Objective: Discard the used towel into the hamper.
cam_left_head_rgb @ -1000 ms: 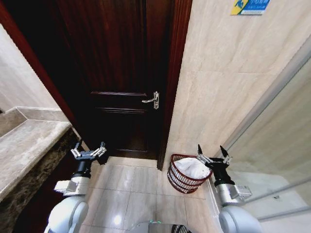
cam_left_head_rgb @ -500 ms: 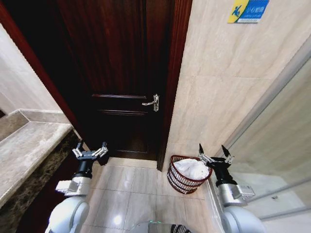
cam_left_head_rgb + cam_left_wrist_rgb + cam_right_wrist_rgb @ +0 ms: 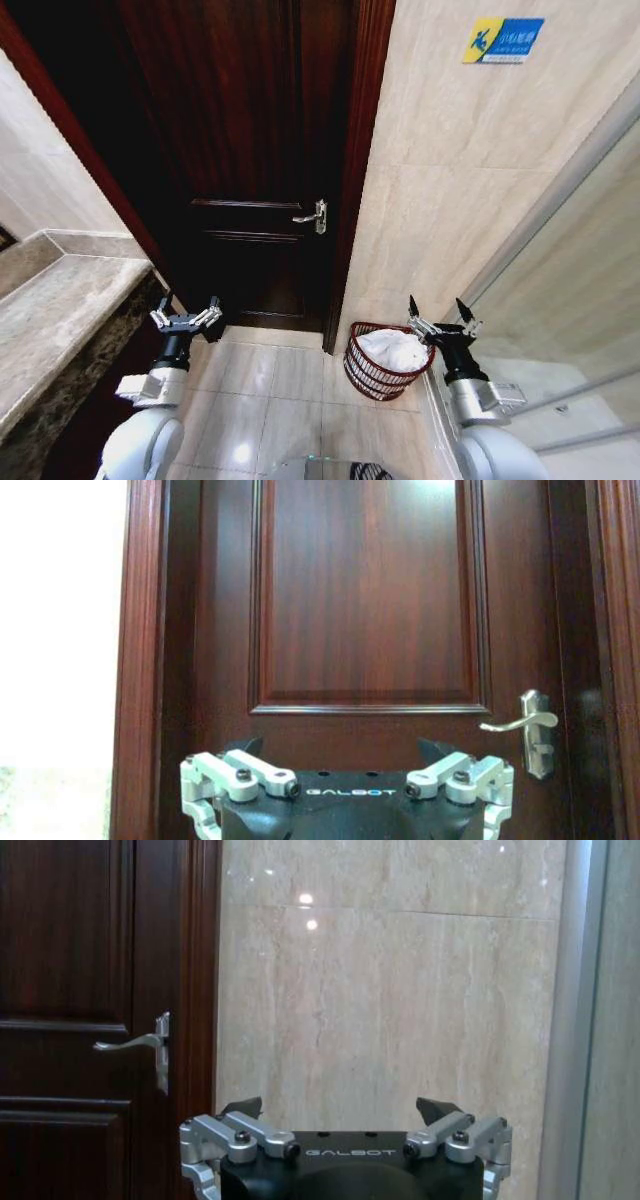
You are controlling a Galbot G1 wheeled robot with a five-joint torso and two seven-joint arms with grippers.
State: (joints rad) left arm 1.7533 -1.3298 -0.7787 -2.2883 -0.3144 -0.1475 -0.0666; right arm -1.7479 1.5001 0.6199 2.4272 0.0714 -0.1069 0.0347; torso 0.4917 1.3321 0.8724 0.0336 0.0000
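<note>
From the head view, the hamper (image 3: 385,362) stands on the tiled floor (image 3: 270,385) against the beige wall (image 3: 450,200), just right of the dark wooden door (image 3: 250,150), with the white towel (image 3: 392,348) heaped inside it. The right gripper (image 3: 441,315) hangs beside its rim, fingers spread and empty; the left gripper (image 3: 185,314) hovers before the door, also spread. The hamper's base is hard to make out.

The left wrist view faces the door and its silver handle (image 3: 525,724); the jaws are cut off at the frame's edge.

The right wrist view faces the wall, with the handle at one side.
</note>
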